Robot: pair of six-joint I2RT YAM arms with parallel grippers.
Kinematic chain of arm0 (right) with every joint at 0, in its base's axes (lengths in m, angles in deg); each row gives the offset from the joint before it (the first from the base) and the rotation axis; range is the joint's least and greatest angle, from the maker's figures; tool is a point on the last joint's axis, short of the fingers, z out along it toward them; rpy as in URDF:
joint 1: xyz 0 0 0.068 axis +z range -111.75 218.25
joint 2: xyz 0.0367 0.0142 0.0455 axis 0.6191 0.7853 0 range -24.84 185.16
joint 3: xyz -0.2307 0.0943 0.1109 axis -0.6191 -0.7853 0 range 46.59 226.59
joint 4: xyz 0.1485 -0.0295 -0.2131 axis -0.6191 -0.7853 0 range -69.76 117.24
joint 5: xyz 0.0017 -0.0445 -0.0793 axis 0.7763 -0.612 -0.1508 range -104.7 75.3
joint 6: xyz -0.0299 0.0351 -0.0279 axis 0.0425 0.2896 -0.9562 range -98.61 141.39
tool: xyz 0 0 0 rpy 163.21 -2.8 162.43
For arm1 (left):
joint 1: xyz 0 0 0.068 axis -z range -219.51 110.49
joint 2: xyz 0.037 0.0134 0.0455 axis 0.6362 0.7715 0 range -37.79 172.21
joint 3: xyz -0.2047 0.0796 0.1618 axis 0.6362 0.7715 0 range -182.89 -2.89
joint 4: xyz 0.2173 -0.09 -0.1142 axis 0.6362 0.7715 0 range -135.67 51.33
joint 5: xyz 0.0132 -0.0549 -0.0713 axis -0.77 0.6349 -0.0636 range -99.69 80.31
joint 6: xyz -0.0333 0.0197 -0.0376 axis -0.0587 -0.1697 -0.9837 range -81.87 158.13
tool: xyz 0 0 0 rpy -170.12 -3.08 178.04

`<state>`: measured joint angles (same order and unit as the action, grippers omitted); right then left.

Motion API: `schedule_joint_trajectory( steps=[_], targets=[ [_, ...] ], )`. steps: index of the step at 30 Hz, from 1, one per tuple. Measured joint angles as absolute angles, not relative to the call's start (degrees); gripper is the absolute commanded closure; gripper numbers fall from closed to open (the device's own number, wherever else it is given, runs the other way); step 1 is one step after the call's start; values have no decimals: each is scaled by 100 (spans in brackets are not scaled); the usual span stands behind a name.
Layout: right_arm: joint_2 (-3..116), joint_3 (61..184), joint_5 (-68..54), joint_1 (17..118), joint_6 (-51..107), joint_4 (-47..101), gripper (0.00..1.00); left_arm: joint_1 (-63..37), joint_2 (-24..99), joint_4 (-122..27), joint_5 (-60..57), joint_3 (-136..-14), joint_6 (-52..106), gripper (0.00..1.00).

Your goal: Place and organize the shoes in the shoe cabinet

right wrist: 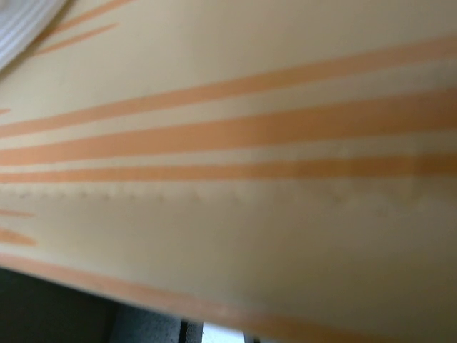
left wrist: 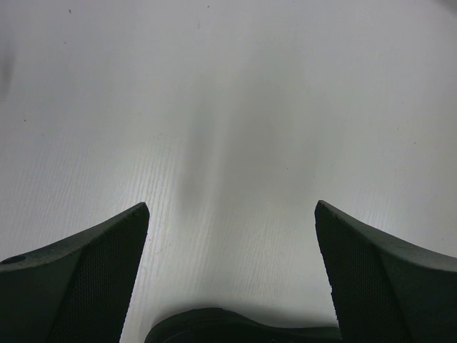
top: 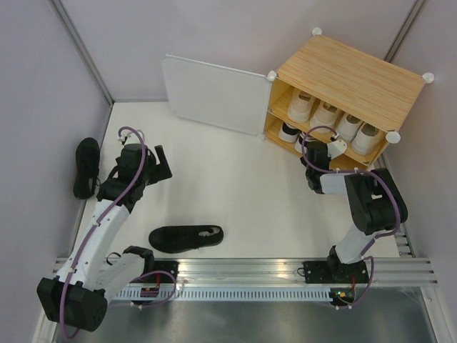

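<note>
Shelving step: right gripper (top: 325,151) at the lower shelf of the light wood-grain shoe cabinet (top: 350,75), by a white sneaker (top: 337,146) (clamped or not, I cannot tell); left gripper (top: 163,164) splayed empty; next I should fetch the nearer black lace-up shoe (top: 186,237).

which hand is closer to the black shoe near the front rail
Left. The left hand hangs just beyond the black shoe; the right hand is far off at the cabinet.

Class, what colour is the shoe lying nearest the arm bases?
The shoe is black, clearest in the top external view.
</note>
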<state>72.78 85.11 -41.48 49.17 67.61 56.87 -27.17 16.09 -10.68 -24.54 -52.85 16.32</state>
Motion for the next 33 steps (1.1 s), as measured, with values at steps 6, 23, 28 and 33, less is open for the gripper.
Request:
schedule_joint_trajectory(
  steps=[6, 23, 28, 33],
  targets=[
    [7328, 8542, -4188, 4917, 6741, 5693, 74, -2717, 1609, -1071, -2456, -5285, 1632, 0],
    [7665, 8376, -4315, 4917, 6496, 6843, 73, -2717, 1609, -1068, -2467, -5285, 1632, 0],
    [7595, 8304, -4221, 4902, 6492, 6904, 66, -2717, 1609, -1068, -2467, -5285, 1632, 0],
    [7247, 8118, -3696, 4775, 6612, 6851, 59, -2717, 1609, -1068, -2467, -5285, 1632, 0]
  ],
)
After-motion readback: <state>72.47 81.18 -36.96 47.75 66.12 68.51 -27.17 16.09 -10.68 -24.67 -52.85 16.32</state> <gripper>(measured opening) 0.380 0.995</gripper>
